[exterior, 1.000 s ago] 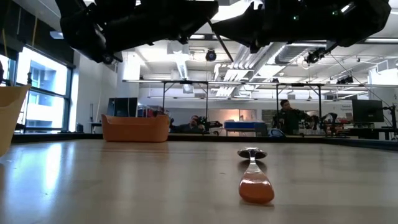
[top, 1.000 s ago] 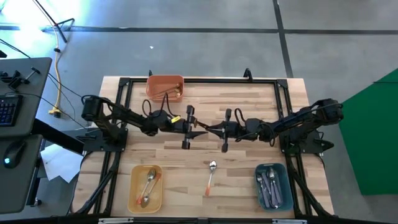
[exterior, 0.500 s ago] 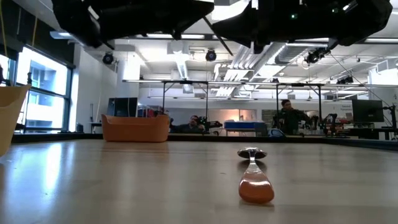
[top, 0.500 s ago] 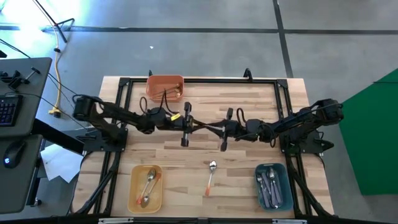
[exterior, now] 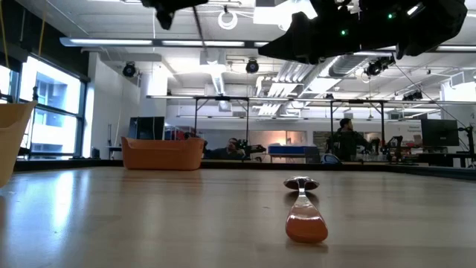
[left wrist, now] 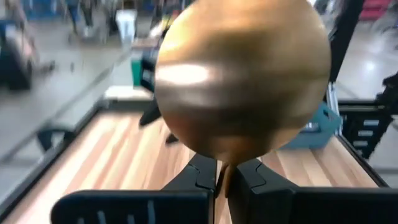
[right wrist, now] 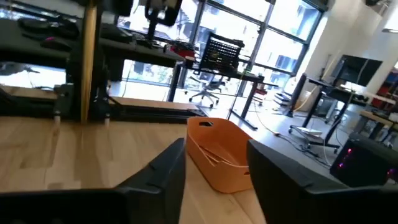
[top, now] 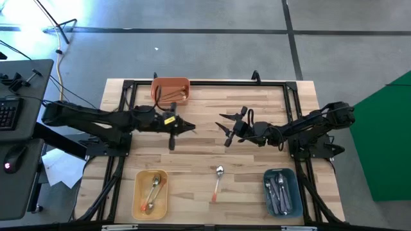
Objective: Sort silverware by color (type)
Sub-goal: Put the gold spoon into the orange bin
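Note:
A gold-coloured spoon (left wrist: 242,81) fills the left wrist view, with my left gripper (left wrist: 225,180) shut on it above the table's middle left (top: 188,127). My right gripper (top: 224,130) hangs open and holds nothing at mid-table, facing the left one across a gap; in the right wrist view its fingers (right wrist: 214,183) stand wide apart. A spoon with an orange-red handle (top: 218,181) lies flat on the table near the front (exterior: 301,212), with no gripper touching it. My left gripper pinches the gold spoon between its two fingers at the thin neck just under the bowl (left wrist: 225,169). The fingers lie about level and point toward the table's right. The bowl stands up above the fingertips, and the spoon is lifted clear of the table. The rest of the handle is hidden.
A yellow bin (top: 138,196) at the front left holds orange-handled spoons. A teal bin (top: 294,192) at the front right holds purple-handled spoons. A red-orange bin (top: 168,85) with spoons stands at the far edge (right wrist: 221,152). People sit in the room beyond the table.
The two grippers met at mid-table. My left gripper shut on the gold spoon, then my right gripper opened and let it go. My left gripper has drawn back toward the table's left edge with the spoon, and my right gripper has moved slightly toward the far edge.

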